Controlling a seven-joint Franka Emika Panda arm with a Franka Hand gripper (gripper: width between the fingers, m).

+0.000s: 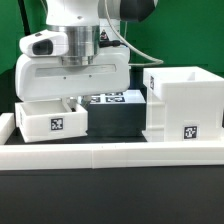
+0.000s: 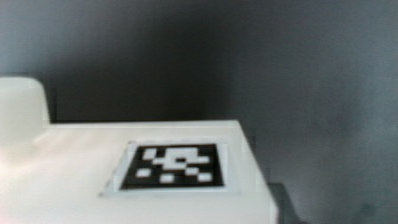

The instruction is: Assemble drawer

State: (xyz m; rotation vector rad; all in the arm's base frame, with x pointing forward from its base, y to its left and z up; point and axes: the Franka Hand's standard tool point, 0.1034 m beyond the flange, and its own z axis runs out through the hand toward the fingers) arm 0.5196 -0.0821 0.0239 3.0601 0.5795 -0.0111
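Observation:
One small white drawer tray (image 1: 50,118) with a square tag on its front lies at the exterior view's left, just behind the border wall. The large boxy white casing (image 1: 182,100) stands at the right, open side up, with a tag low on its front. My gripper (image 1: 72,98) is closed on the tray's rear part; its fingertips are hidden behind the hand and the tray wall. In the wrist view a white tagged face of the tray (image 2: 178,165) fills the near field, blurred, and no fingers show. The second tray is out of view.
The long low white border wall (image 1: 110,152) runs across the front. The marker board (image 1: 116,98) lies flat on the dark table between the tray and the casing, behind them. A green backdrop stands at the rear.

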